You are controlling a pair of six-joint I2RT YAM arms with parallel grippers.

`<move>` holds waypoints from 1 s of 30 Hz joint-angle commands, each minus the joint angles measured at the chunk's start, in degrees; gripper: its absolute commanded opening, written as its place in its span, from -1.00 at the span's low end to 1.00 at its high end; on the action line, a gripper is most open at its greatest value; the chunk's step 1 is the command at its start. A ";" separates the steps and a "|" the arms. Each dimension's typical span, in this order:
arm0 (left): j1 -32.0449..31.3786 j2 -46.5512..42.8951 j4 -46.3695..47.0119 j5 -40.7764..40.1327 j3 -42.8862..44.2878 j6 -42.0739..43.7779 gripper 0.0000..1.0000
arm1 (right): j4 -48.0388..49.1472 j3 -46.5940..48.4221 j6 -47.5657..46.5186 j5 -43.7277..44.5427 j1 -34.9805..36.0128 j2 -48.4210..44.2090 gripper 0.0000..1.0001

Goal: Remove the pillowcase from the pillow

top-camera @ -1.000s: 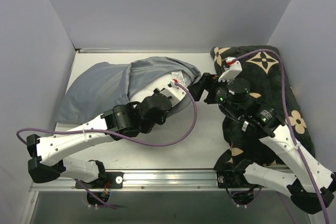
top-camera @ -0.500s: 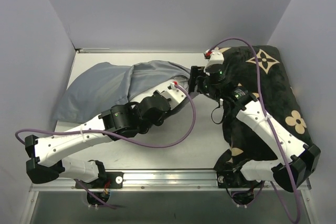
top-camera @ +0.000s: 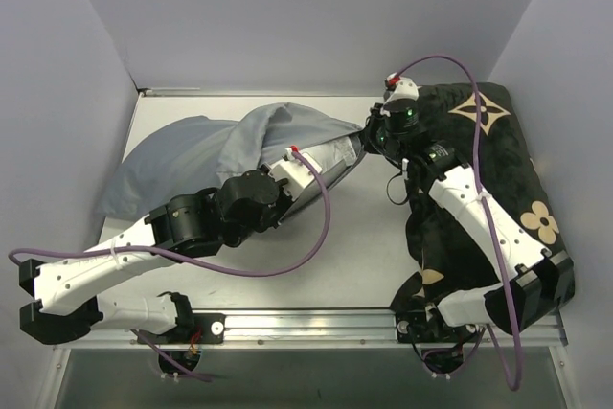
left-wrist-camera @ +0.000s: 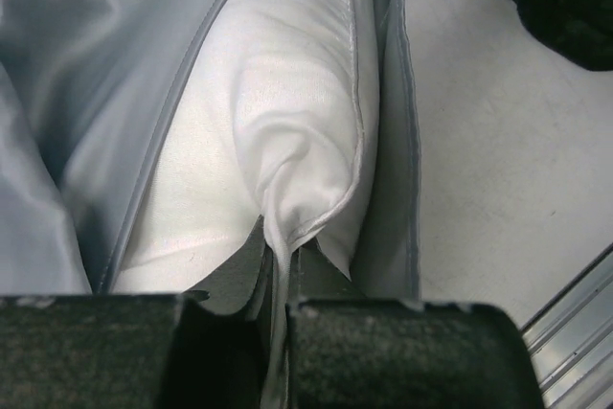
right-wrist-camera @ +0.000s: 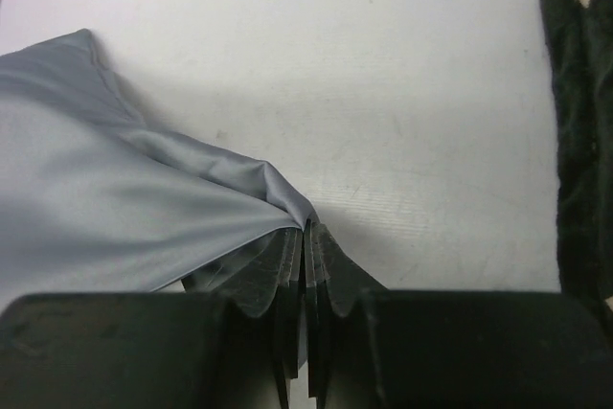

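White walls [top-camera: 287, 16] box in a pale counter [right-wrist-camera: 412, 93]. Left jaws are clamped on a corner of the pillow [left-wrist-camera: 287, 131]; right jaws pinch the pillowcase [right-wrist-camera: 115, 189] hem at its open mouth, mid-counter, beside the black cushion [top-camera: 551, 174]. Most of the pillow sits inside, far left. Stripping looks barely begun; next, I'd say, hem and pillow must be drawn apart.

High rear overview; two close wrist views on pillowcase [right-wrist-camera: 115, 189]

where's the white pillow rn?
Top view, left of centre: the plump white pillow sits mostly inside the blue-grey fabric pillowcase, its exposed corner pinched by the left hand, just left of the black flowered cushion.
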 commanded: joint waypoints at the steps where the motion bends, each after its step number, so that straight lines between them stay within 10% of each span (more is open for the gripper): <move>1: -0.12 -5.80 6.17 0.70 1.03 -0.82 -1.00 | 2.42 -0.60 3.27 -3.01 -4.77 2.04 -1.00; 18: -0.12 -19.52 23.92 -13.26 -6.26 -1.62 -1.00 | 26.49 -17.63 21.55 -26.66 -13.22 9.60 -1.00; 30: -0.47 -10.22 51.34 -27.60 -3.46 12.61 -1.00 | 47.16 -37.16 26.40 -25.89 -6.37 -0.93 -0.97</move>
